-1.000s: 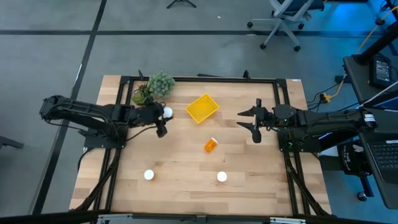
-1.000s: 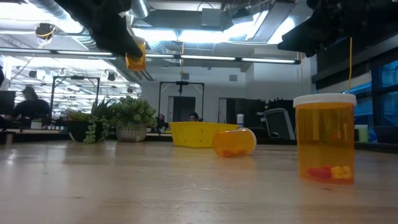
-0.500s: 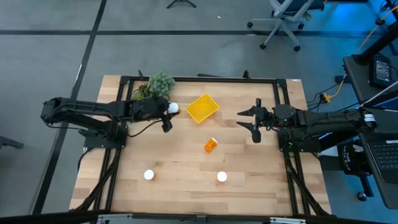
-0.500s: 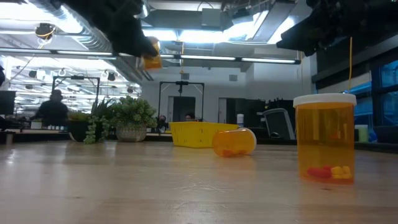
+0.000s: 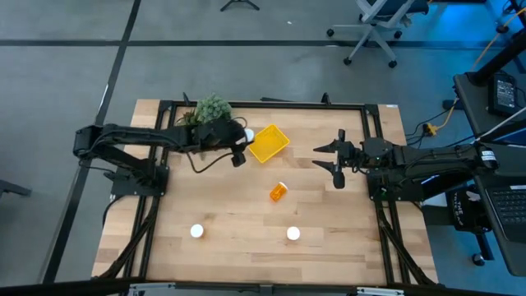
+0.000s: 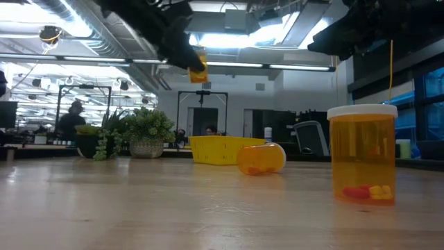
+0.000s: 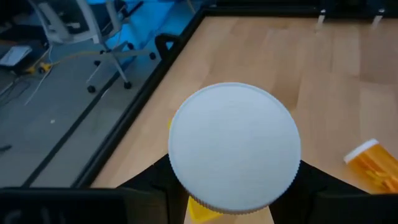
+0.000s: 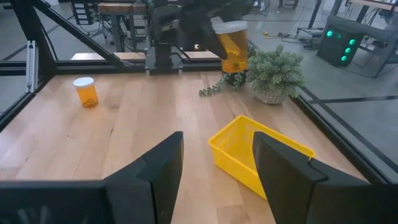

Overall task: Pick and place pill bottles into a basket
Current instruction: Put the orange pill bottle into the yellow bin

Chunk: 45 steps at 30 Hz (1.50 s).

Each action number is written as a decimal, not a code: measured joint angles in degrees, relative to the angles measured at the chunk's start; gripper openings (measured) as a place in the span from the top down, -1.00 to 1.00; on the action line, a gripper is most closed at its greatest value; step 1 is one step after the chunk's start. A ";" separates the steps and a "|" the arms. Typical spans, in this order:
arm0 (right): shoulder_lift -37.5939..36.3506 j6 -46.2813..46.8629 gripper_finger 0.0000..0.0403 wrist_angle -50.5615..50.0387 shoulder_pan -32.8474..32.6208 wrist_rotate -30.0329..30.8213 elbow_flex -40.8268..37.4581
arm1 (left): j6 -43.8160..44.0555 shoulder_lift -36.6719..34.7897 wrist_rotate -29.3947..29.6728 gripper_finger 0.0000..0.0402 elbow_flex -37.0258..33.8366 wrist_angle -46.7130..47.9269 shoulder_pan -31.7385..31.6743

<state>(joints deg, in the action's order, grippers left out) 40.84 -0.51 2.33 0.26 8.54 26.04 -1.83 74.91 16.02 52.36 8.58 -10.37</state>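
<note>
L gripper [image 5: 240,146] clenched on a pill bottle [image 5: 247,134], held in the air just beside the yellow basket [image 5: 268,142], on the plant [image 5: 207,112] side, near the bench's far edge. High view shows only its white cap; R wrist view shows the orange body [image 8: 232,45] upright, well above the basket [image 8: 261,158]. L wrist view: mostly the cap [image 7: 234,144], plus a second bottle lying on its side [image 7: 370,162], which sits mid-bench [image 5: 279,191]. Two more bottles stand nr the front edge: one [image 5: 197,232] toward the L side, one [image 5: 293,233] nearer centre; low view has one close up [image 6: 362,153]. R gripper [image 5: 337,160] waits with fingers spread apart, toward the bench's R edge.
</note>
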 joint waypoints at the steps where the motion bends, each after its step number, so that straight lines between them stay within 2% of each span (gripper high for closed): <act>1: 0.00 0.00 0.02 0.00 -0.01 -0.02 0.00 | -0.80 0.65 -0.81 0.20 0.66 0.12 -0.32; 9: 0.00 0.00 0.02 0.02 0.00 -0.02 0.00 | -3.55 2.70 -8.24 0.20 4.72 1.01 -2.88; 14: 0.00 0.00 0.02 0.02 0.00 -0.02 0.00 | -4.54 2.71 -8.69 0.20 4.81 -0.14 -4.66; 17: 0.00 0.00 0.02 0.02 -0.01 -0.02 0.00 | -4.96 3.62 -9.07 0.20 4.83 -1.68 -5.88; 22: 0.00 0.00 0.02 0.00 0.01 -0.02 0.00 | -5.94 7.98 -14.05 0.20 4.85 -6.74 -8.16; 35: 0.00 -0.02 0.02 -0.11 0.01 -0.02 -0.02 | -4.97 22.35 -14.06 0.20 4.87 -19.73 -12.02; 45: 0.00 -0.20 0.02 -0.11 0.01 -0.02 -0.02 | -3.40 26.70 -14.07 0.20 4.85 -21.25 -11.85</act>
<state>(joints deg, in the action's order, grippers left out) 40.84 -0.71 2.22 0.27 8.51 26.02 -5.23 101.62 1.95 57.21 -12.66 -22.22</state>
